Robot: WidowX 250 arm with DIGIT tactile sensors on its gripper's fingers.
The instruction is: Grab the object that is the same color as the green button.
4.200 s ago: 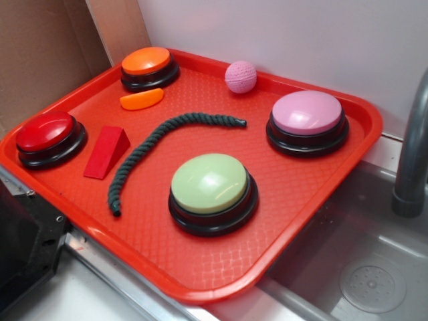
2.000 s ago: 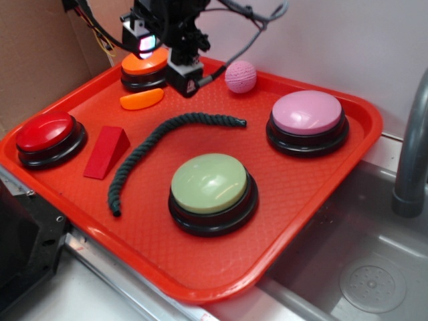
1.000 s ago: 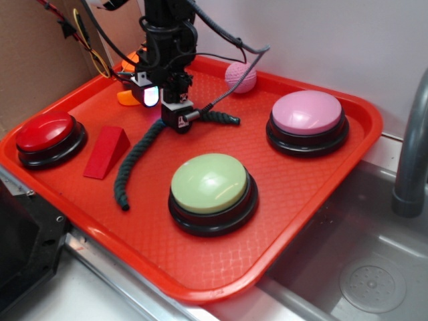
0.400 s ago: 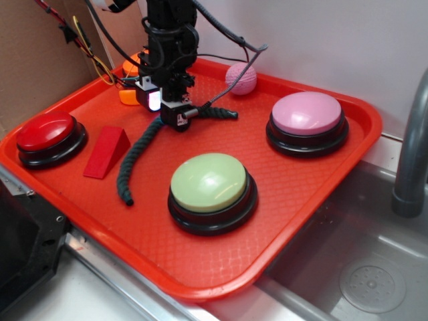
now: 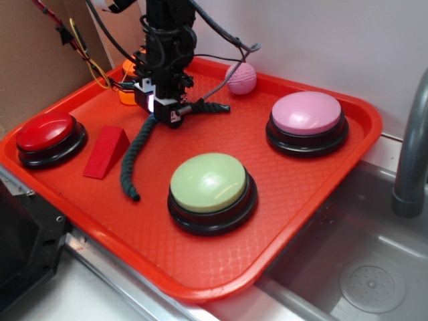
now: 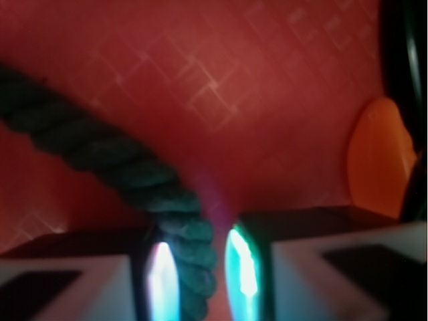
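Gripper [image 5: 162, 114] is straddling the rope [image 6: 134, 174], fingers crosswise to its long axis. Jaws are sitting narrow on it, probably gripping; wrist view's blurry.

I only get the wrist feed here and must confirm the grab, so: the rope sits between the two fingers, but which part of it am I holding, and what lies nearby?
Observer: On the exterior view the gripper is shut on the dark green rope near its bend, not at an end.
Operator: Where do the ends go?
Observer: One end trails toward the front of the red tray, ending left of the green button; the other points right, toward the pink button.
Operator: Anything close on the left?
Observer: A red wedge lies beside the trailing part, apart from it.
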